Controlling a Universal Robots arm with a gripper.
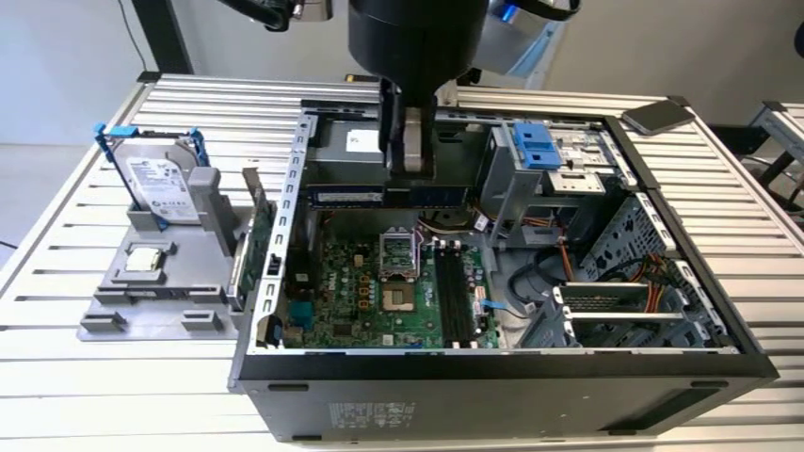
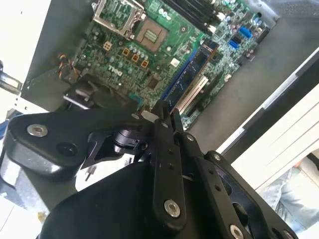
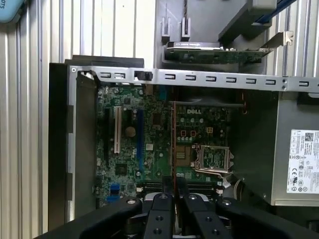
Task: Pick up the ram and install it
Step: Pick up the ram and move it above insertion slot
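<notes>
carry step: the tool (image 1: 409,177) is clenched on the ram (image 1: 345,196), held over the green board (image 1: 377,306) inside the case (image 1: 503,363), crosswise to the black slots (image 1: 455,287). seating calls for turning it parallel, then lowering squarely.

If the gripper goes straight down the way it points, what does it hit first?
The ram in the gripper would likely touch first, on the green board beside the CPU socket, not in the black slots; depth is unclear.
</notes>
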